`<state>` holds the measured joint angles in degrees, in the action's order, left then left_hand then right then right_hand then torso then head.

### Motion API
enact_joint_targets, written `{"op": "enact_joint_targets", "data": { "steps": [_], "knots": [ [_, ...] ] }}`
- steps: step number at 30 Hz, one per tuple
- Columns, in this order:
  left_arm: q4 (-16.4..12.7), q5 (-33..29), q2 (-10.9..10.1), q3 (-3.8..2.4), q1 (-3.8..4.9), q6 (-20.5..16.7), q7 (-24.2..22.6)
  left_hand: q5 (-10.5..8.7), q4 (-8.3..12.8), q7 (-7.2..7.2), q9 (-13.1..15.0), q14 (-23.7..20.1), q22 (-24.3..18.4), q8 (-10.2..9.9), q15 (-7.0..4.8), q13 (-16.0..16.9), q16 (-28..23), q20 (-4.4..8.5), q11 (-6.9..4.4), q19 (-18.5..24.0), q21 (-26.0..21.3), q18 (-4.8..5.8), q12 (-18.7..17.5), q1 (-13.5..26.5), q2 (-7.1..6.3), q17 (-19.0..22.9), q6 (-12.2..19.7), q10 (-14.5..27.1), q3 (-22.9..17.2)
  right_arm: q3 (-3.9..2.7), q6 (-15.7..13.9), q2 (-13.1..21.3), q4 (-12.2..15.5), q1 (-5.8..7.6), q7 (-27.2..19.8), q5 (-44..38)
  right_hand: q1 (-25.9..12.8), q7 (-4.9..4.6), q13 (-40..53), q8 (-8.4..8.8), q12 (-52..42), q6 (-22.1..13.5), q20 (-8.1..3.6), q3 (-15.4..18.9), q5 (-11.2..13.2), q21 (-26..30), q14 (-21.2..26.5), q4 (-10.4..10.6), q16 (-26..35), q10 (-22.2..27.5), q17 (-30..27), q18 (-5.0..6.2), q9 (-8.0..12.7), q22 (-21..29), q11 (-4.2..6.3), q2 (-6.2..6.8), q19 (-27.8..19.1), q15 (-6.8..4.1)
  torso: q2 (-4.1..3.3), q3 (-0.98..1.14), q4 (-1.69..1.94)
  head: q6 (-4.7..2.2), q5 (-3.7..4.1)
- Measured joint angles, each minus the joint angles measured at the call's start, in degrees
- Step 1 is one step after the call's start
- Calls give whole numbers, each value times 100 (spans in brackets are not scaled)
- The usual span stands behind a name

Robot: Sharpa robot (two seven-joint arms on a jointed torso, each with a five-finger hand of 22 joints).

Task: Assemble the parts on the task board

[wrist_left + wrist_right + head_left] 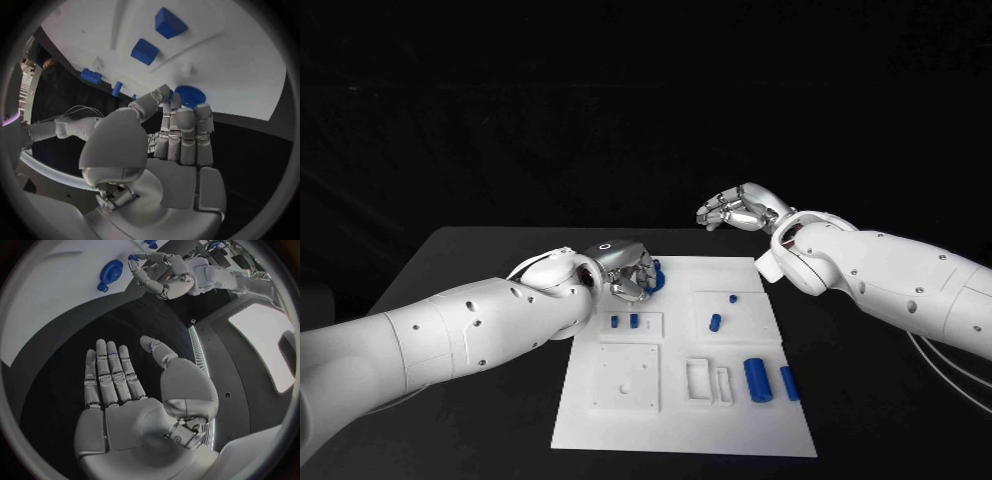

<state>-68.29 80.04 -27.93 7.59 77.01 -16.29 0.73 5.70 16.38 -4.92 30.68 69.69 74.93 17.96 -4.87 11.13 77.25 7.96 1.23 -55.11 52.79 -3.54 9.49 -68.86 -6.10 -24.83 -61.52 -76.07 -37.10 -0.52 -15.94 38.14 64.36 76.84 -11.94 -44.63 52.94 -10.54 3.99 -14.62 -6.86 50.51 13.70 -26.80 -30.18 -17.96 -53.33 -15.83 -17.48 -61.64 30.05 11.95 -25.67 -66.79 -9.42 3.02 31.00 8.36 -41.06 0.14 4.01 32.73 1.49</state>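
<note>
While most blue parts (756,379) lie loose on task board (733,430): barely begun; left hand (629,270) holding small blue part beside blue gear (189,95); right hand (740,208) released, far right.

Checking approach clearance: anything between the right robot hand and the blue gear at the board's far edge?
Nothing: the right wrist view shows bare black table between the right robot hand and the blue gear. The left robot hand sits beside the gear.

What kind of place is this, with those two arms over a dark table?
Probably a robotics lab or test bench. A white task board with shaped slots and small blue parts lies on a black table, and the left hand holds a small blue part beside a blue gear at its edge, while the right hand hangs open.
</note>
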Motion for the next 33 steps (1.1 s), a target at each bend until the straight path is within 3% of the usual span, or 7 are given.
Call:
{"op": "enact_joint_targets", "data": {
  "steps": [9, 19, 33],
  "knots": [
    [-322, -342, -280, -161, 2, 91, 28, 23, 0, 1, 1, 0, 1, -4, 1, 4, 0, -1, 22, 0, 0, 0, -2, -7, -8, 1, 1, -22, 1, 0, 0, 9, -1, 0, 0, 9, 0, 0, 0, 0, 0, 0, 0, 0, 0, 0, 0, 0, 0, 0, 0, 0, -1, -5, 0, 0, 0, 0, 2, -4, 15, -14, -11],
    [-440, -531, -506, -161, 2, 473, 164, 25, 0, 5, 0, 27, 1, -25, -8, 7, 0, -10, 38, -9, 0, 0, -17, -13, -16, 2, 5, -40, 1, 0, 0, 30, -4, 0, 0, 15, 0, 0, 0, 0, 0, 0, 0, 0, 0, 0, 0, 0, 0, 0, 1, 0, 1, -5, 0, 0, 0, 0, -2, -7, 14, -15, -35],
    [-319, -522, -497, -158, 1, 697, 257, 24, 8, -10, -9, 28, -1, -4, -7, 7, 0, -12, 38, -9, 0, -2, -18, 4, -1, 3, -8, -39, 8, 0, 1, 12, -14, 0, 0, 21, 0, 0, 0, 0, 0, 0, 0, 0, 0, 0, 0, 0, 0, 0, -4, -1, 4, -4, 0, 0, 0, 0, -14, -1, -9, 7, -82]
  ]
}}
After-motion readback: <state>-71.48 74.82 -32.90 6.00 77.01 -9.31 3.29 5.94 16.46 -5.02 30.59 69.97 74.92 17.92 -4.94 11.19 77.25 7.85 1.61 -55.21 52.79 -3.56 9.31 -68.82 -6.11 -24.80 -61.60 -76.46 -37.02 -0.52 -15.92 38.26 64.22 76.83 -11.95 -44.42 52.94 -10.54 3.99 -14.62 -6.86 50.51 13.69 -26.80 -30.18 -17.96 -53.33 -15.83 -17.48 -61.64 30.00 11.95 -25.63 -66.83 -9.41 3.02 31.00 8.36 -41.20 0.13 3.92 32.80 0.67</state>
